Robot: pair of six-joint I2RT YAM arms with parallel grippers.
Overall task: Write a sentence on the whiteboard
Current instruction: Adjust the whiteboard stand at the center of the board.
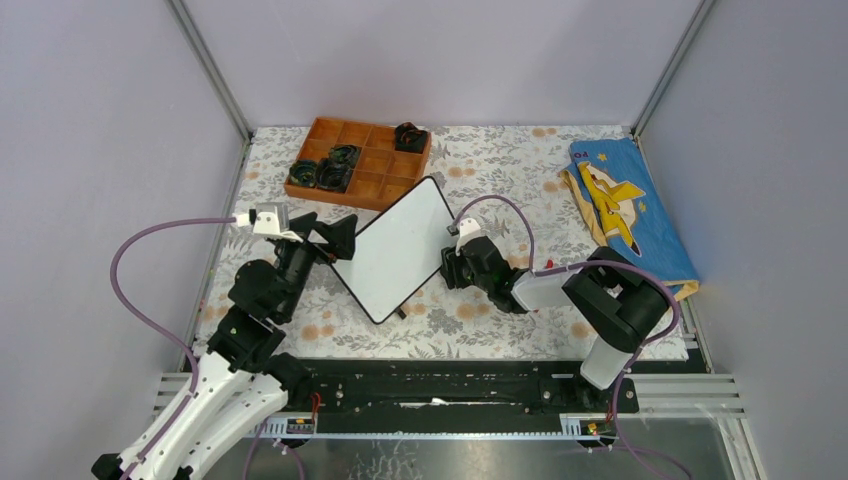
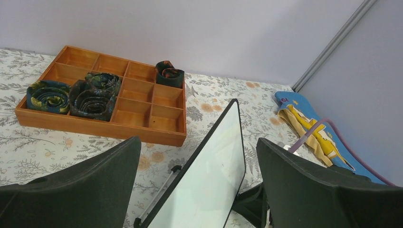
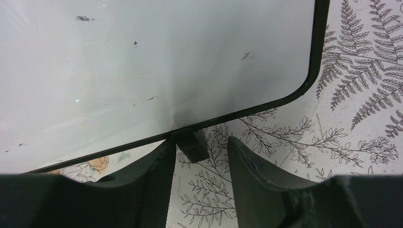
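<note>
Standing propped at the centre of the counter in the overhead view, the whiteboard shows only faint smudges. No sentence is written and a red marker lies partly hidden under the right arm, so the task looks barely begun. The left end effector gapes wide and empty at the board's left edge. The right end effector is half open, straddling the foot without clamping it.

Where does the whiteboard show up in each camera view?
Top external: whiteboard at centre, turned diagonally.
Left wrist: whiteboard at bottom centre, seen at a steep angle.
Right wrist: whiteboard fills the upper left.
Shared landmark: leaf-print tablecloth under it.
</note>
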